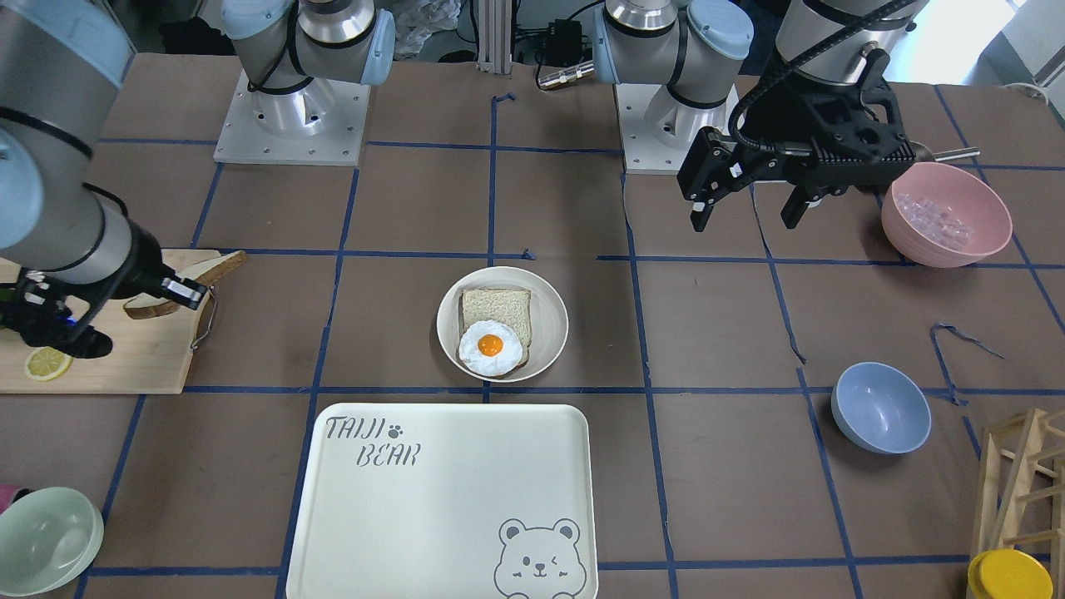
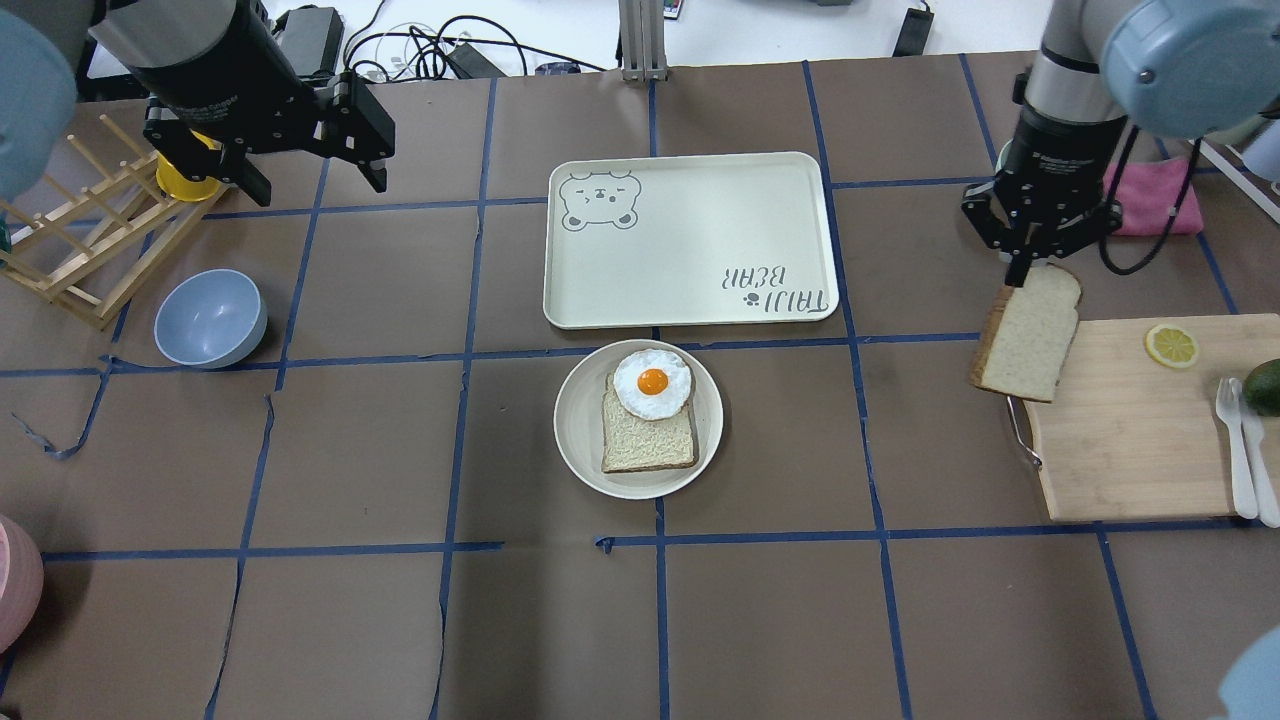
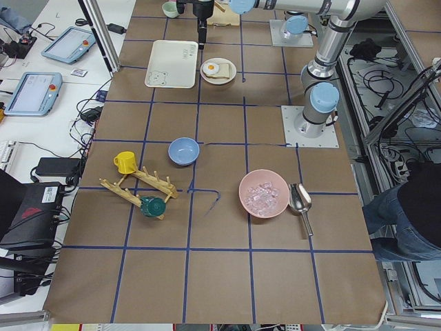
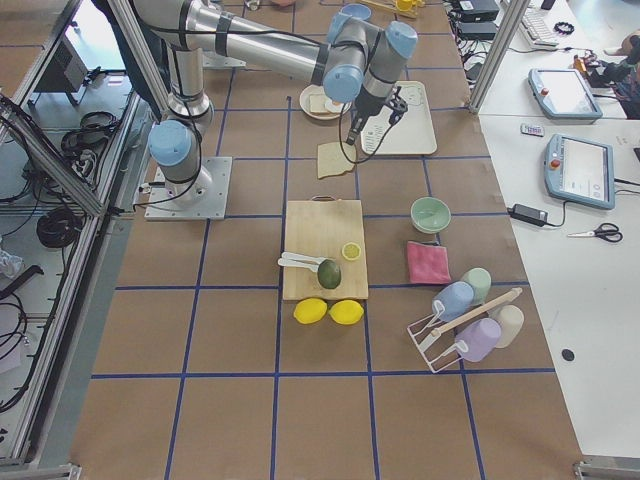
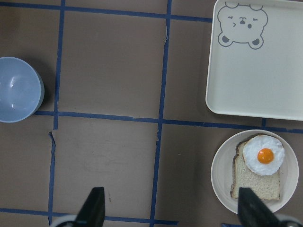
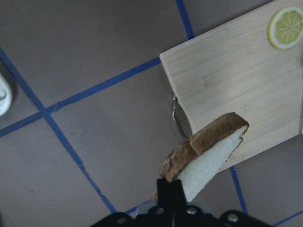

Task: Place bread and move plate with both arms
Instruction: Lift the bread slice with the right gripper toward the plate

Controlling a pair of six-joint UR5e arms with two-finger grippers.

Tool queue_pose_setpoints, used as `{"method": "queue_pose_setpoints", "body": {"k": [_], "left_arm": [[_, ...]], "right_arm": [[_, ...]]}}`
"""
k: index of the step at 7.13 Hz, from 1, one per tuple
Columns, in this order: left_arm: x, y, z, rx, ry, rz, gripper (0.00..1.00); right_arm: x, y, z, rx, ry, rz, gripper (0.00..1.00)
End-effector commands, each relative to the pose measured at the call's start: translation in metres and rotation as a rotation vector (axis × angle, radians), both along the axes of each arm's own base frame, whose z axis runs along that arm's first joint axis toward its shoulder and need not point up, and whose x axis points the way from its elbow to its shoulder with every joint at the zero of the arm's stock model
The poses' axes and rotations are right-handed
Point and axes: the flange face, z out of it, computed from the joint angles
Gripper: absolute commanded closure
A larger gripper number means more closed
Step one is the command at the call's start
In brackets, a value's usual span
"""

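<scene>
Biggest thing, the bear tray (image 2: pixel 700 220), sits just past the plate (image 2: pixel 575 430) on the side away from the robot, nearly touching its rim. The cutting board (image 2: pixel 1130 440) is well off to the plate's right (robot's R). The L gripper (image 2: pixel 318 192) hangs empty w/ fingers wide apart, well off to the plate's left and farther out. The R gripper (image 2: pixel 1028 272) is clamped on the top end of the bread (image 2: pixel 1028 340). That slice dangles tilted over the board corner nearest the plate, well apart from the plate. The plate itself carries a paler slice (image 2: pixel 648 440) w/ a fried egg (image 2: pixel 652 383) on it.
</scene>
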Motion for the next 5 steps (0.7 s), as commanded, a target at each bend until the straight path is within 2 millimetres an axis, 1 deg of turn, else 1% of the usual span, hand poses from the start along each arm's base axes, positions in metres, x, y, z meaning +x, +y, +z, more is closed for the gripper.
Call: {"method": "queue_pose_setpoints", "body": {"k": [1, 2, 3, 4, 5], "left_arm": [[-0.001, 0.000, 0.001, -0.001, 0.000, -0.001, 0.00], [-0.001, 0.000, 0.000, 0.000, 0.000, -0.001, 0.00], [0.000, 0.000, 0.000, 0.000, 0.000, 0.000, 0.00], [0.001, 0.000, 0.000, 0.000, 0.000, 0.002, 0.00], [0.001, 0.000, 0.000, 0.000, 0.000, 0.002, 0.00]], "right_arm": [[0.128, 0.013, 0.010, -0.043, -0.024, 0.034, 1.00], [0.161, 0.020, 0.003, -0.035, -0.042, 0.031, 1.00], [0.207, 0.035, -0.006, -0.016, -0.077, -0.016, 1.00], [0.247, 0.045, -0.011, -0.027, -0.088, -0.053, 1.00], [0.273, 0.049, -0.017, -0.025, -0.075, -0.066, 1.00]]}}
